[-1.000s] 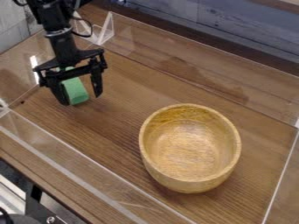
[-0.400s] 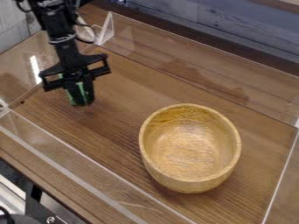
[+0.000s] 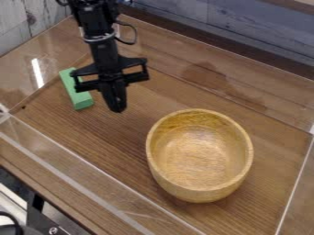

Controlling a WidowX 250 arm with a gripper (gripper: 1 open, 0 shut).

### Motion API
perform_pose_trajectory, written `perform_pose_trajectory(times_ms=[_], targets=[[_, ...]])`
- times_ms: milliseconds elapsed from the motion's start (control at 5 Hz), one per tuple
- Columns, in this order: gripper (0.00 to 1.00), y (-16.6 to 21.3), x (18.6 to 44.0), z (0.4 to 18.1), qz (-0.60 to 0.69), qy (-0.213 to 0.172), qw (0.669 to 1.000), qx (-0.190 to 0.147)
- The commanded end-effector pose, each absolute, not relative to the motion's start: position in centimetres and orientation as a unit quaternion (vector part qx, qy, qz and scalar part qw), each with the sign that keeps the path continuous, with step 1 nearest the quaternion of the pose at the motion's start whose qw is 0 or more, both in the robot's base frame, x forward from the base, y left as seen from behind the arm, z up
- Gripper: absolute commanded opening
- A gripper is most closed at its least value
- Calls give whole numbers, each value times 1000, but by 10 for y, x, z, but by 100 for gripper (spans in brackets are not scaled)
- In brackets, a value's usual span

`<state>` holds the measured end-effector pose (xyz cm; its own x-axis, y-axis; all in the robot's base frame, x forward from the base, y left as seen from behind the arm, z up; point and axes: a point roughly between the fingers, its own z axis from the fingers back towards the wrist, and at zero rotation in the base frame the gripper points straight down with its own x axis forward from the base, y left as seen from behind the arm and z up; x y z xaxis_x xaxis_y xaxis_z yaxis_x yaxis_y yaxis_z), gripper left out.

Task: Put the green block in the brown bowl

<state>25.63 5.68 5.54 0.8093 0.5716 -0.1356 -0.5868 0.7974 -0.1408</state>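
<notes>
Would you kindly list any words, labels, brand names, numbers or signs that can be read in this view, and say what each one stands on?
None: no readable text, number or sign shows in this view.
The green block, the brown bowl, the gripper and the wooden table all appear plain and unmarked.
</notes>
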Motion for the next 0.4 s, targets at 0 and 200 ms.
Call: perform_pose_trajectory(times_ms=[0, 200], targets=[[0, 31, 258, 71, 249, 20, 964, -93], [0, 8, 254, 70, 203, 21, 974, -95]])
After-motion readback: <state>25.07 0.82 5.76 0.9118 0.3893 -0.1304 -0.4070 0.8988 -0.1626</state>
